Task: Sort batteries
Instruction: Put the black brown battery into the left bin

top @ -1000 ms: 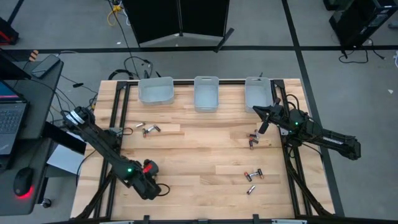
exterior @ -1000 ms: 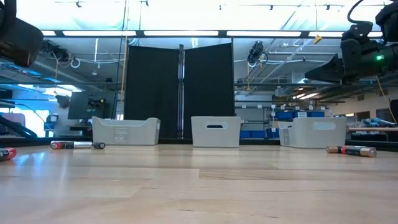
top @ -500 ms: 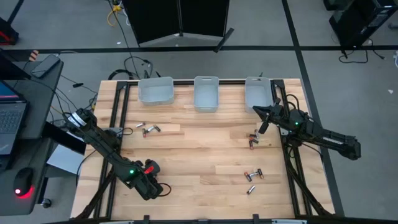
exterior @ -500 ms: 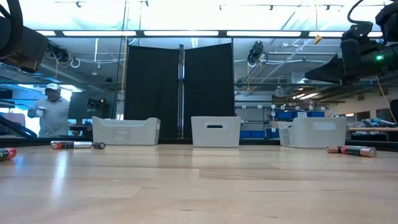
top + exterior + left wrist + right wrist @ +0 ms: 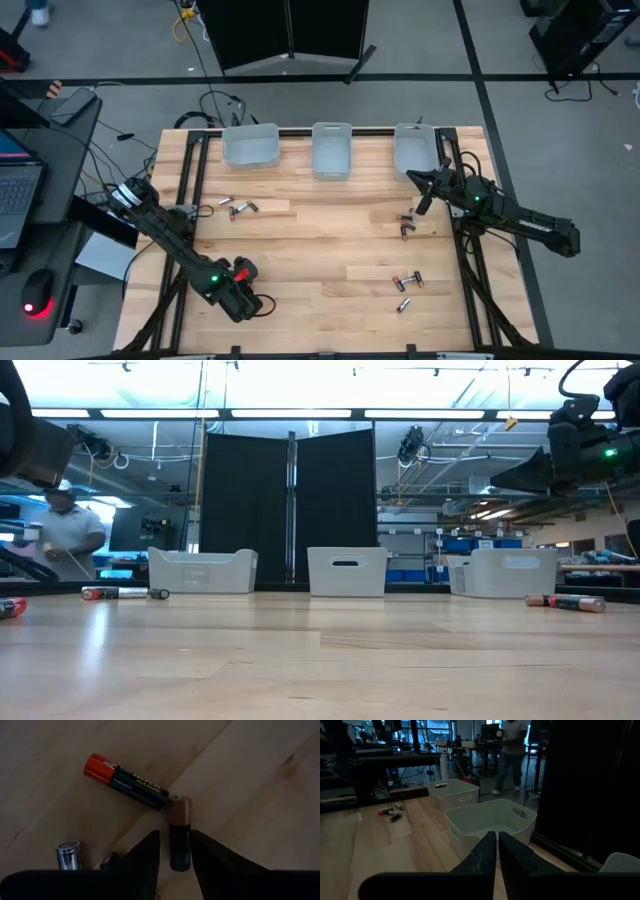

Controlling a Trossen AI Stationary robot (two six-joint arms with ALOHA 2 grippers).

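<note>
While the left gripper [image 5: 174, 851] is being kept apart astride a copper-ended battery [image 5: 179, 834], the right gripper [image 5: 497, 851] is being held together; three bins [image 5: 332, 150] at twelve o'clock.

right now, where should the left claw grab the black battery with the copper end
Grip the black, copper-ended cylindrical battery across the middle of its round body, coming straight down. It lies flat on the wooden table, already between the left claw's open fingers, copper end beside the red-ended black battery.

Pale wood-grain table [image 5: 320, 250]; translucent white bins [image 5: 332, 150]; black battery with red end [image 5: 125, 781]; black battery with copper end [image 5: 179, 832]; silver-grey battery [image 5: 68, 854]; dark left gripper [image 5: 173, 865]
</note>
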